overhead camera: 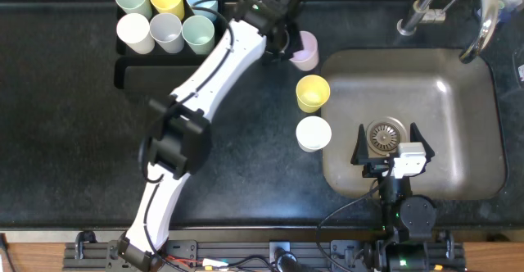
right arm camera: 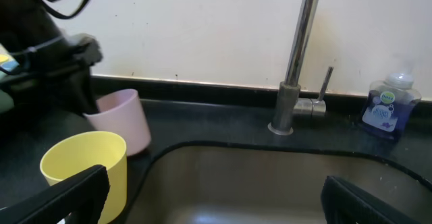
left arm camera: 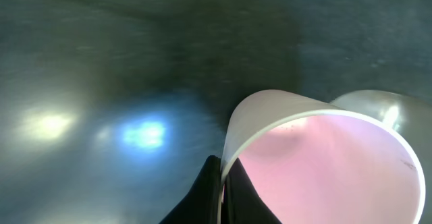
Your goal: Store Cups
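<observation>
My left fingers (left arm camera: 223, 187) are pinched narrow on the rim of the pale pink plastic cup (left arm camera: 324, 163), with one finger outside the wall and one inside. The cup is tilted, mouth up and leaning to the left. From my right wrist view its base seems to rest on the dark stone table (overhead camera: 74, 141), just beside the back left corner of the steel sink (overhead camera: 458, 100).

The move ahead turns on where the black tray (overhead camera: 131, 74) lies. It sits along the back of the table, to the left of the cup in the top view, on my left arm's own side. It already carries six upright pastel cups (overhead camera: 166, 29) in two rows. I judge the pink cup has to be lifted straight up, carried sideways and lowered mouth-up, probably into the tray's empty front row.

My right fingers (overhead camera: 391, 151) are spread wide and hold nothing, over the sink basin. A yellow plastic cup (overhead camera: 312, 92) and a white plastic cup (overhead camera: 313, 133) stand at the sink's left edge, between both arms.
</observation>
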You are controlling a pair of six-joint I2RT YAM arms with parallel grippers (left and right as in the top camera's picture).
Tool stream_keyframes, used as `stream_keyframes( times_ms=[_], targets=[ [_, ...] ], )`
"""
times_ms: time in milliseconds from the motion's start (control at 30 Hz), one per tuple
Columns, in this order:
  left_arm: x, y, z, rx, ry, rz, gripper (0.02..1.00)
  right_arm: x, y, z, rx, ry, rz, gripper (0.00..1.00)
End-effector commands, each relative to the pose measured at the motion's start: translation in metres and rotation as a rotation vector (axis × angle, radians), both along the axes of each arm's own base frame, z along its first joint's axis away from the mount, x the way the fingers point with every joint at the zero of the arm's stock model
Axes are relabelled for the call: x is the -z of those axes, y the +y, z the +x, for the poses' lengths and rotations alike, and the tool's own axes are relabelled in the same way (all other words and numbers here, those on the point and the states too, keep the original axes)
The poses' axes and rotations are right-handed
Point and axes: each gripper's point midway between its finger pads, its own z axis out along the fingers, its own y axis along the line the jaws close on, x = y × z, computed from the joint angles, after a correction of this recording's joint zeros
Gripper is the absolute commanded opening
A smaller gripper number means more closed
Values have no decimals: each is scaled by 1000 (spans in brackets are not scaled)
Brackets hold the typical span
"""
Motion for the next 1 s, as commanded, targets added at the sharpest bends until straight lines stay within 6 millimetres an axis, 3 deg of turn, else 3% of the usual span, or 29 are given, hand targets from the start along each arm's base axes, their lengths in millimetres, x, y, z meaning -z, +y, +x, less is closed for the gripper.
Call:
stream_keyframes(
  times_ms=[33, 133, 200, 300, 400, 500, 667, 1000],
  targets=[
    [-130, 73, 10, -151, -195, -45, 36, 3, 0, 0, -1, 0, 8, 998],
    [-186, 134, -7, -270, -270, 6, 38, 3, 0, 0, -1, 0, 8, 993],
    [-209, 193, -31, -443, -278, 84, 36, 3, 0, 0, -1, 0, 8, 993],
    [-215, 262, -70, -676, -231, 140, 36, 3, 0, 0, -1, 0, 8, 998],
    [-195, 308, -97, -821, -179, 132, 36, 3, 0, 0, -1, 0, 8, 996],
    [-157, 329, -108, -879, -140, 98, 36, 3, 0, 0, -1, 0, 8, 998],
    [-103, 344, -111, -919, -90, 104, 38, 3, 0, 0, -1, 0, 8, 998],
    [-62, 374, -111, -992, 11, 127, 36, 3, 0, 0, -1, 0, 8, 996]
  ],
)
